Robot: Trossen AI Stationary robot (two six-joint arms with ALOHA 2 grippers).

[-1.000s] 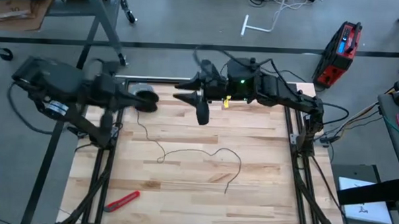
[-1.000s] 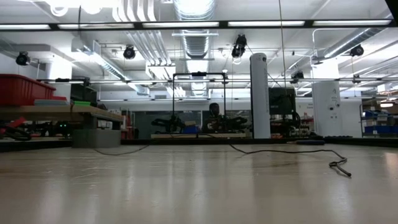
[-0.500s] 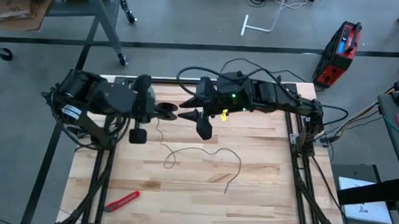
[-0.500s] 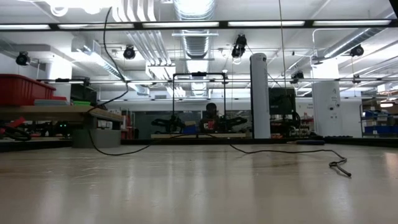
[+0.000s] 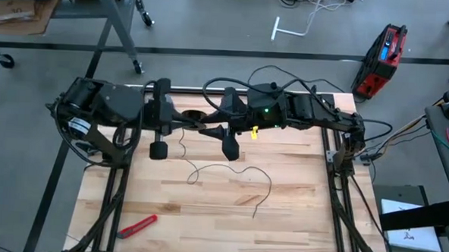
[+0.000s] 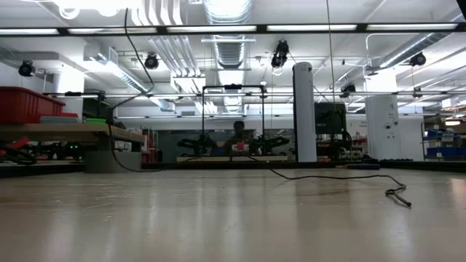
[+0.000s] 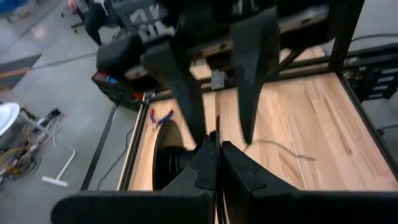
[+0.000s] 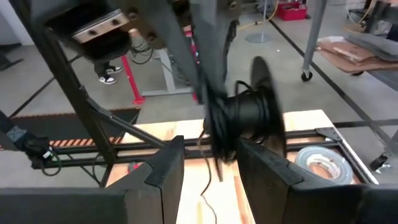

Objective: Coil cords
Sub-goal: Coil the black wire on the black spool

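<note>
The small black reel (image 8: 247,112) hangs in the air over the table's far middle, with my left gripper (image 7: 217,147) shut on it. In the high view the reel (image 5: 195,116) shows between the two arms. Its thin black cord (image 5: 230,170) drops from the reel and snakes across the wood to a free end (image 5: 254,215). My right gripper (image 8: 211,163) is open and faces the reel from the table's right, one finger on either side of it; no touch shows. My left gripper pinches the reel between its two shut fingers (image 7: 205,163), which come level from the table's left. The reel's dark round body (image 7: 169,163) sits to one side of the fingers. It is lifted clear of the table, and the cord hangs slack below it.
A grey tape roll (image 8: 318,162) lies on the wood at the far left, under my left arm. A red-handled tool (image 5: 137,225) lies near the front left corner. The near half of the table (image 5: 296,228) is bare wood around the cord.
My left gripper has swung from the table's far left toward the middle, carrying the reel up to my right gripper. The cord's reel end has risen off the wood and its left loop has slid toward the right. My right gripper has shifted a little toward the front.
</note>
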